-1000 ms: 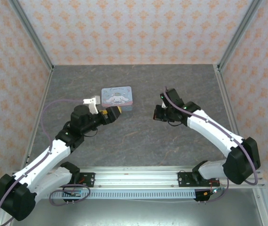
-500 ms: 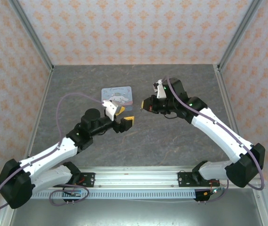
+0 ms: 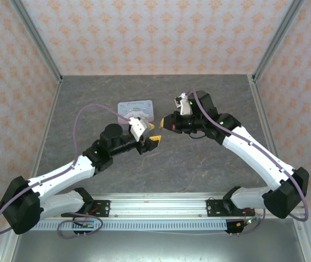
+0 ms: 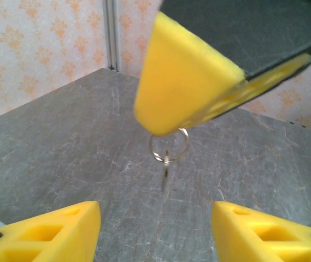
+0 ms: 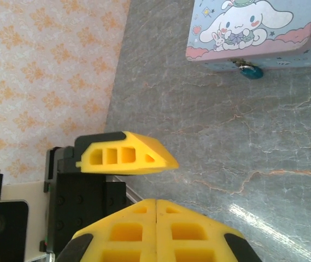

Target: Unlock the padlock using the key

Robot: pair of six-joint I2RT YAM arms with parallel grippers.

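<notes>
Key (image 4: 166,174) dangles from clamped right jaws before parted left jaws; padlock (image 5: 251,71) on tin (image 5: 253,27).

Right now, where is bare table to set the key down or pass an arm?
Free: far right, between the right arm and the back wall; left of the tin, up to the side rail; near middle, between the left arm and the right. Crowded: in front of the tin, where the left gripper meets the right gripper holding the key.

Lit brightly and evenly from above, with only faint, soft shadows. Glares pale off the table (image 5: 259,218) in the right wrist view. Blurs the key (image 4: 166,174) up close.
</notes>
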